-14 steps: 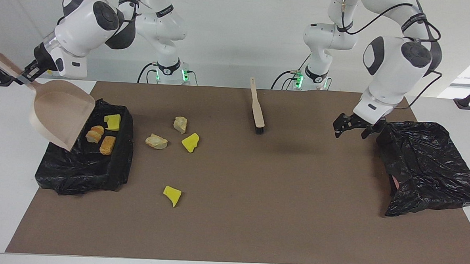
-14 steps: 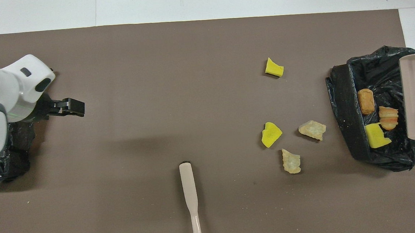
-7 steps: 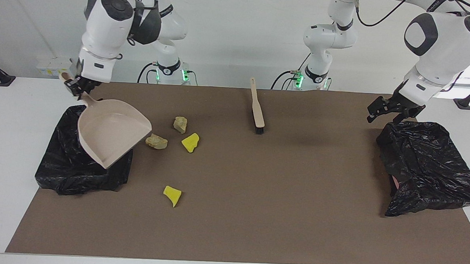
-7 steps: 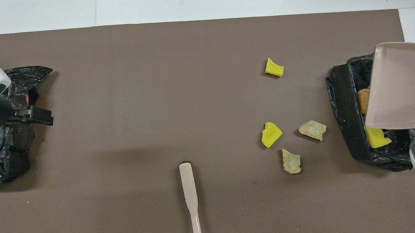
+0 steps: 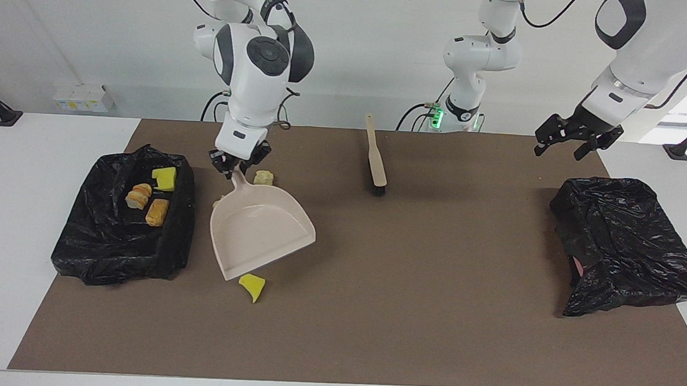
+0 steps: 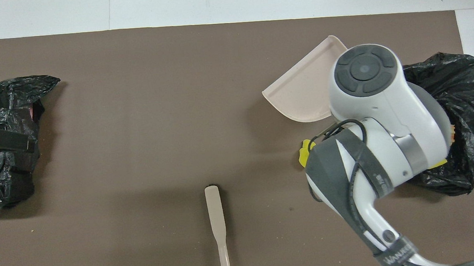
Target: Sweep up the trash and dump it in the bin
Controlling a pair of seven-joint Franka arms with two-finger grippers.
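Moved: my right gripper (image 5: 233,166), clamped on the dustpan (image 5: 259,227) handle, swung off the bin (image 5: 123,221) to the trash beside it | trash: three pieces in bin, yellow sponge chunk (image 5: 252,285) at pan lip, beige piece (image 5: 263,177) by handle | left gripper (image 5: 576,140) spread apart, waiting above black bag (image 5: 625,243) | brush (image 5: 376,158) lies mid-worktop

We see two white arms with dark grey joint caps, black cables looping, green lights glowing at their bases.
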